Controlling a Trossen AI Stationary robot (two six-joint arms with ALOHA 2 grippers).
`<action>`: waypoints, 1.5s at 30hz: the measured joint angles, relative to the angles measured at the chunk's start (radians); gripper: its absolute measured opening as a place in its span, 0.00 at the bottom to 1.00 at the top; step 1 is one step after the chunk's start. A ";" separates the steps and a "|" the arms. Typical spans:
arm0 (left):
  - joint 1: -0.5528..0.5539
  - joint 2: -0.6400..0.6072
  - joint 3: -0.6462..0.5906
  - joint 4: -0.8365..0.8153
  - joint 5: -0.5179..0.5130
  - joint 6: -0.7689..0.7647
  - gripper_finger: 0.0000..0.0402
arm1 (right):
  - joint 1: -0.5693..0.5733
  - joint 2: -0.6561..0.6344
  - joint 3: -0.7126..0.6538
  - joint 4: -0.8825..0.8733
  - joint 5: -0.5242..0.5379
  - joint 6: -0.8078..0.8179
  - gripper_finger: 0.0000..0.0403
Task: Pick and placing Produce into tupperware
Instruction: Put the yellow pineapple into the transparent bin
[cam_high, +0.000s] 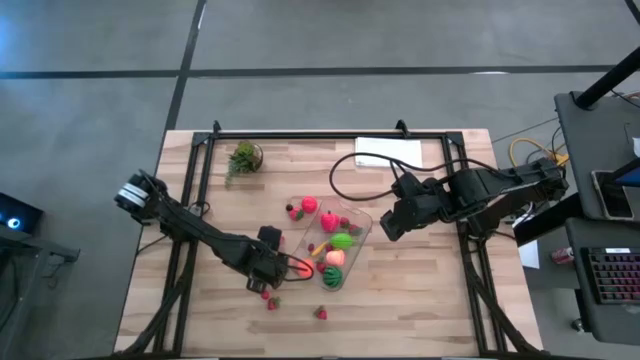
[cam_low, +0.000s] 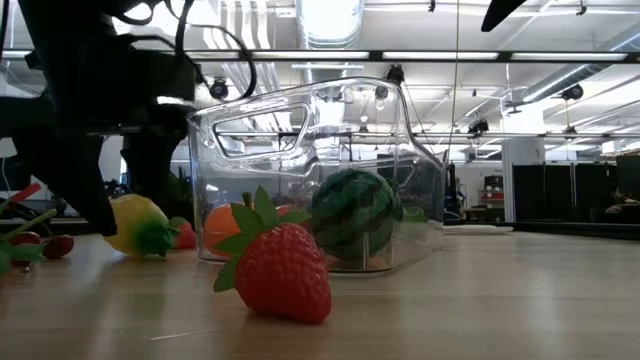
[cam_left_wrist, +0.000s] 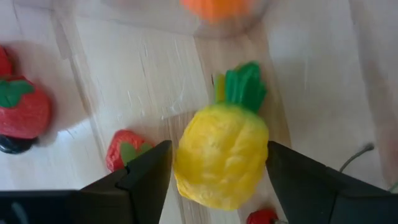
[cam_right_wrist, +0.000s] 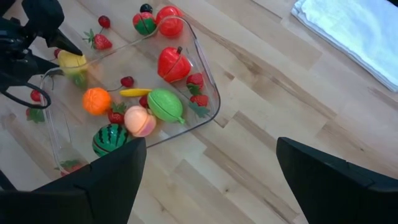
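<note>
The clear tupperware lies mid-table and holds a watermelon, an orange, a peach, a green piece, a red piece and small strawberries. Beside its near-left end a yellow pineapple sits between the fingers of my left gripper. Loose strawberries lie near the front edge, and red and pink pieces lie at the tub's far-left corner. My right gripper hangs open above the table, to the right of the tub. My left gripper pinches the pineapple's yellow body between its two fingers, one on each side. The fingers come steeply from above. The green crown points toward the tub. Its underside is down at table level; lifted or resting, I cannot tell.
A small potted plant stands at the far left, and a white folded cloth lies at the far edge. A black cable loops over the table behind the tub. Bare wood lies near the right front.
</note>
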 joint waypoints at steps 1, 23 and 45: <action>0.000 -0.002 0.004 0.001 0.000 0.002 0.59 | 0.000 0.000 0.000 0.000 0.000 -0.003 0.87; 0.001 -0.028 0.010 -0.038 0.018 0.001 0.42 | 0.000 0.000 0.000 0.000 0.000 -0.004 0.87; 0.022 -0.159 0.377 -0.152 -0.262 0.065 0.42 | 0.000 -0.001 0.000 -0.002 0.000 0.015 0.87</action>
